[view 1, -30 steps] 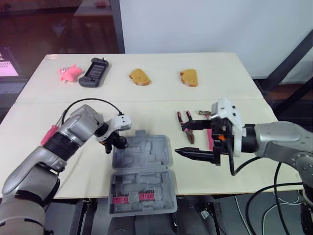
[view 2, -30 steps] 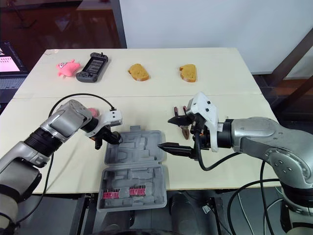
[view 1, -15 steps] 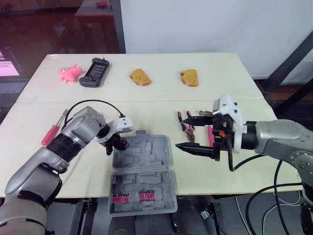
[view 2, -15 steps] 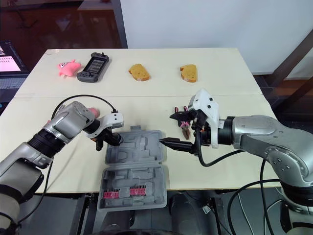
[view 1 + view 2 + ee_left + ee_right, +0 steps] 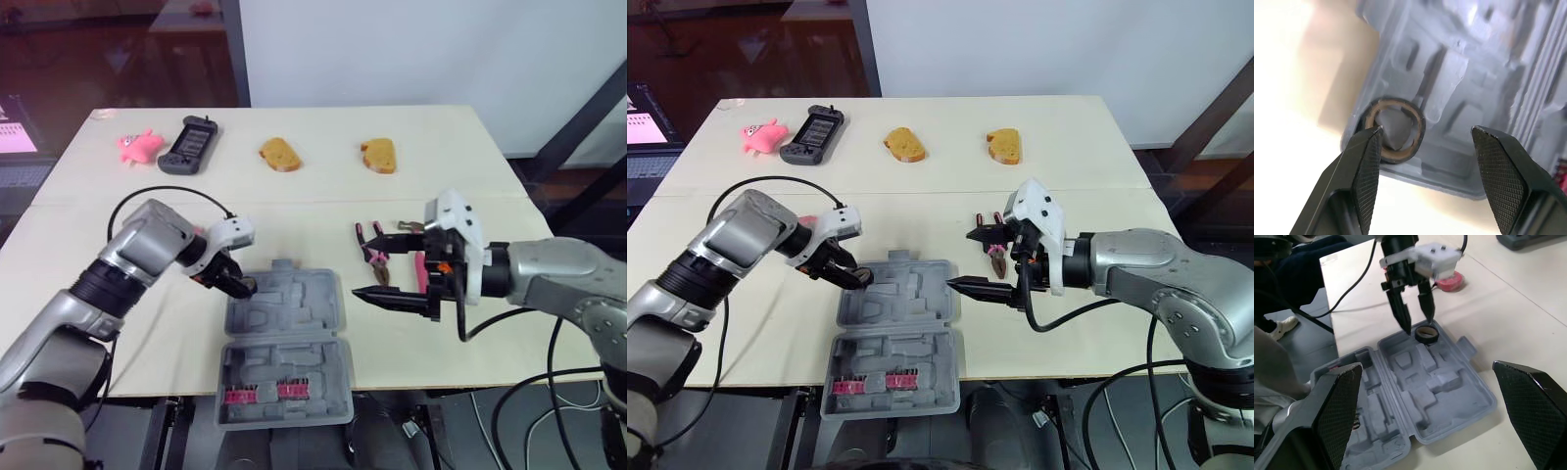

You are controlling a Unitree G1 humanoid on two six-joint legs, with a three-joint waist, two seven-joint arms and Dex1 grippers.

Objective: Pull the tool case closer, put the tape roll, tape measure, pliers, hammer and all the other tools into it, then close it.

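The left gripper (image 5: 238, 285) hovers with its fingers spread apart and holding nothing, tips pointing down into the open tool case (image 5: 286, 338). The tape roll (image 5: 1427, 339) lies flat in the case's corner recess directly under this gripper, its rim just beside one fingertip and mostly inside the gap between the two. The right gripper (image 5: 961, 260) hangs beside the case's opposite edge, fingers wide apart and empty, aimed across the case toward the left gripper. The pliers (image 5: 377, 262) lie on the table (image 5: 441, 166) close under the right gripper, outside the case.
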